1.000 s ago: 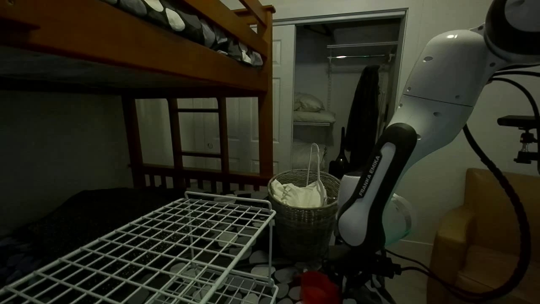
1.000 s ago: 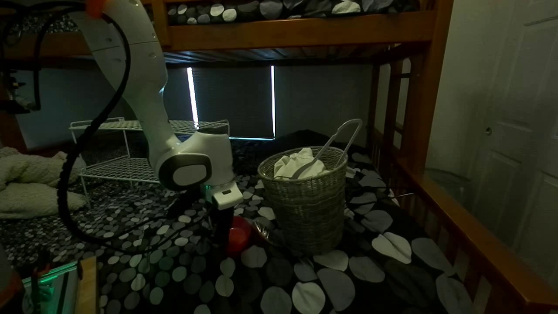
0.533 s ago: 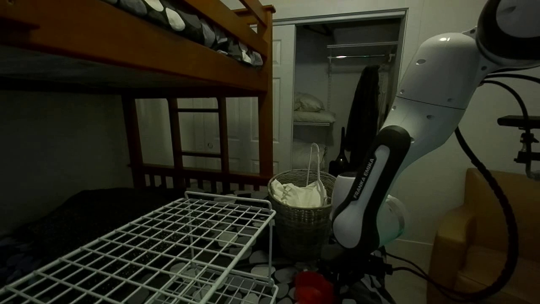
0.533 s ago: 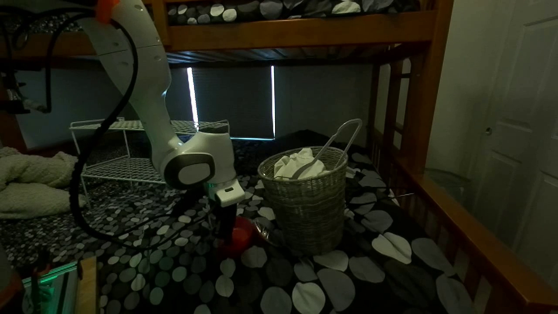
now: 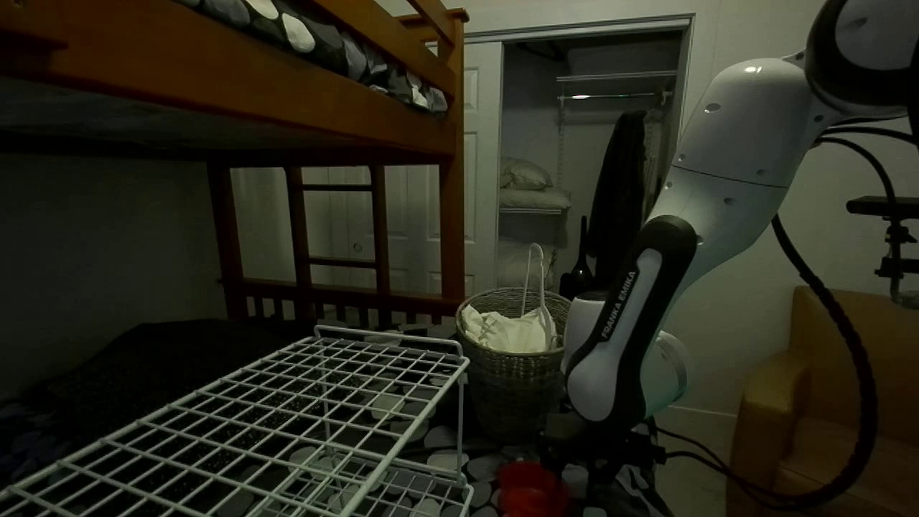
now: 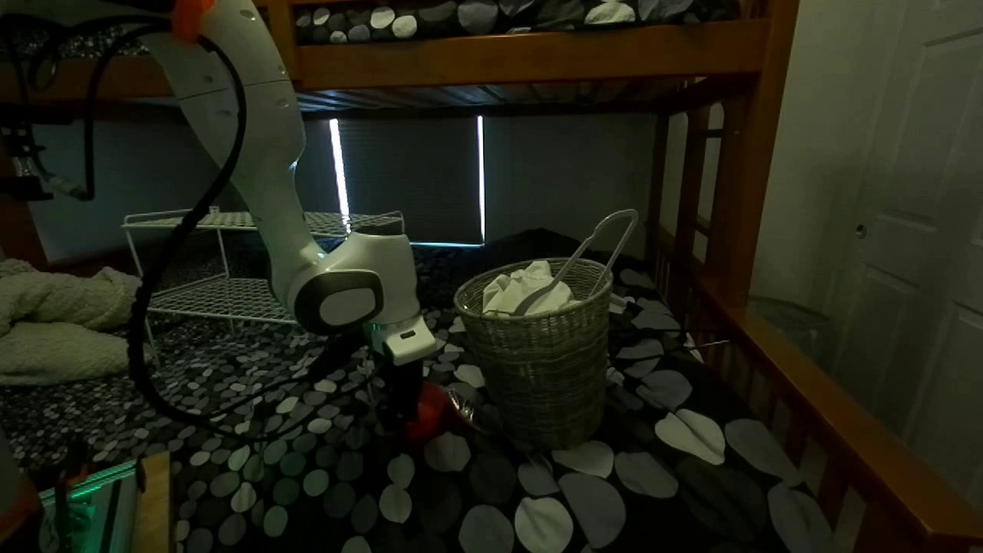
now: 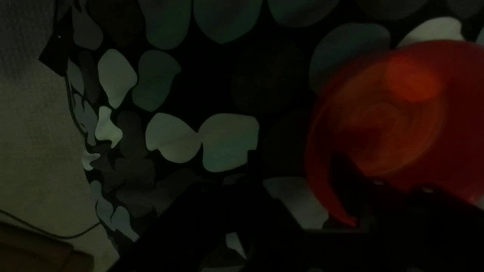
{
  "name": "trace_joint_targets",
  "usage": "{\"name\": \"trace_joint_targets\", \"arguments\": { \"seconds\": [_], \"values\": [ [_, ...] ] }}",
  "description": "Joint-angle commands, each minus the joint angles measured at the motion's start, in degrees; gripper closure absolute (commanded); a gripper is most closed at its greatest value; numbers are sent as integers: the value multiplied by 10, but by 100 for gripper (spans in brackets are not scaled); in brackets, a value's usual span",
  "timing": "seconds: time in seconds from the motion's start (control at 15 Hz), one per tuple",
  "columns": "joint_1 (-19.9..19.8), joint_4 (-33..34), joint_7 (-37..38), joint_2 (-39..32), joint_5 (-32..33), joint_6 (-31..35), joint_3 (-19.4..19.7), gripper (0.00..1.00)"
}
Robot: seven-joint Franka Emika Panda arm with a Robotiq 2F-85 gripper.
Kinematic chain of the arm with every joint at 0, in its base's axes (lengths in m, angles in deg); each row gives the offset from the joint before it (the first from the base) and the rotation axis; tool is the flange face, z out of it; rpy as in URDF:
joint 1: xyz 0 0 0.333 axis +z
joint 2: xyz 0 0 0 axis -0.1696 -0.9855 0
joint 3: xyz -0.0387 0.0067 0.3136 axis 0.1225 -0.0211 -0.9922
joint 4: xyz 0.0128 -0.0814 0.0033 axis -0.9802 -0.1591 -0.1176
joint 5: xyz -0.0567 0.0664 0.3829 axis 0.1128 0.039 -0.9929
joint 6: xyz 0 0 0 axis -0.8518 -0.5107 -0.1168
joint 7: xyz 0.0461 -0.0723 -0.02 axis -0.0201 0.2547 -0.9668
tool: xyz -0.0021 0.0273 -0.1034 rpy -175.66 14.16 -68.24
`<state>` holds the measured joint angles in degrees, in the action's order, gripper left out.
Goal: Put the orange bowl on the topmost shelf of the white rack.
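The orange bowl lies on the spotted bedspread, right of the white rack in an exterior view. It shows beside the basket in an exterior view and opening toward the camera in the wrist view. My gripper is open and low at the bowl's near rim. One dark finger reaches over the inside of the bowl, the other is outside it, with a gap to the wall. The picture is very dark there. The rack's broad mesh top shelf holds nothing that I can see.
A wicker basket with white cloth and a white looped handle stands close to the bowl. A shiny clear item lies between them. The wooden bunk frame hangs over the rack. A fleece blanket lies beside the rack.
My arm has moved slightly, leftward in an exterior view and toward the basket side in an exterior view. The bowl has shifted a little the same way.
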<state>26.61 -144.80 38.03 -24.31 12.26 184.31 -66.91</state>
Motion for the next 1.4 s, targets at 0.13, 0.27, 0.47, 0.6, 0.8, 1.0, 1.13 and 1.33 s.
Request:
{"name": "trace_joint_targets", "arguments": {
  "seconds": [0.13,0.27,0.47,0.6,0.8,1.0,1.13,1.33],
  "values": [
    [5,8,10,-19,4,12,0,97],
    [7,11,10,-19,5,13,1,100],
    [9,12,8,-8,6,6,1,100],
    [4,-11,-8,48,6,-7,-9,99],
    [9,-48,-14,150,53,-5,11,99],
    [-41,-60,-53,243,90,-40,-12,99],
    [-5,-59,-165,309,2,-64,4,99],
    [-20,-21,-292,390,-79,-131,-11,99]
  ]
}}
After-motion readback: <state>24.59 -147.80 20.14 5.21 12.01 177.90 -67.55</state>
